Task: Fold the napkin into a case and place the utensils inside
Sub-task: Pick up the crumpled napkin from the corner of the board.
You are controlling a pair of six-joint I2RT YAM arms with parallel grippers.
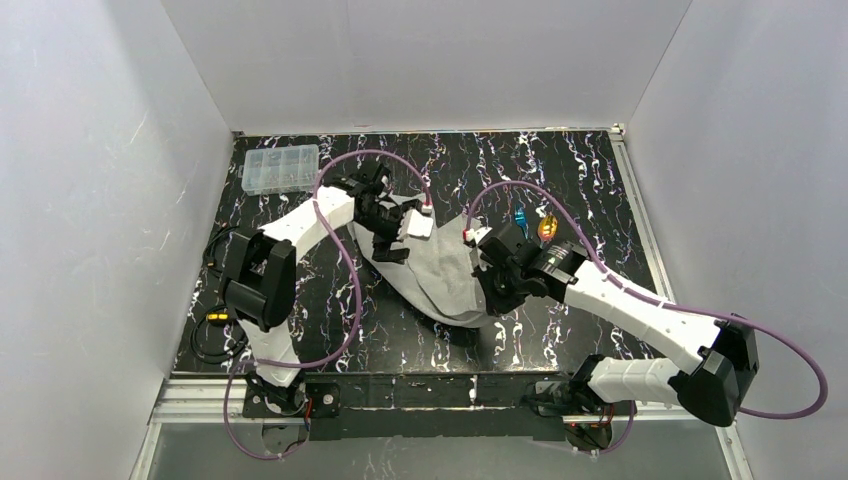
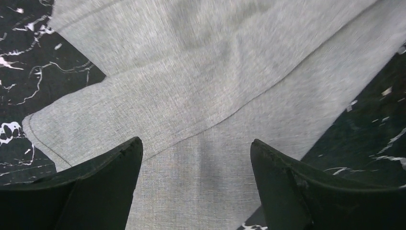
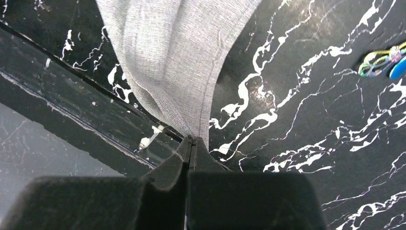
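Mostly the napkin (image 1: 440, 275) reads as a rumpled light-grey cloth, matte and finely woven with a stitched hem. It lies mid-worktop (image 1: 400, 340), one layer lapped diagonally over another. The right jaws are pressed together on a corner of it, and the fabric bunches into soft ridges leading away from the pinch. The left jaws stand apart over the cloth's far part with nothing between them, their black wedge-shaped fingers (image 2: 95, 191) framing a folded edge. The utensils (image 1: 546, 228) — slim shiny metal, one blue, one gold-orange — lie on the black, white-veined marble surface just beyond the right jaws, apart from the napkin.
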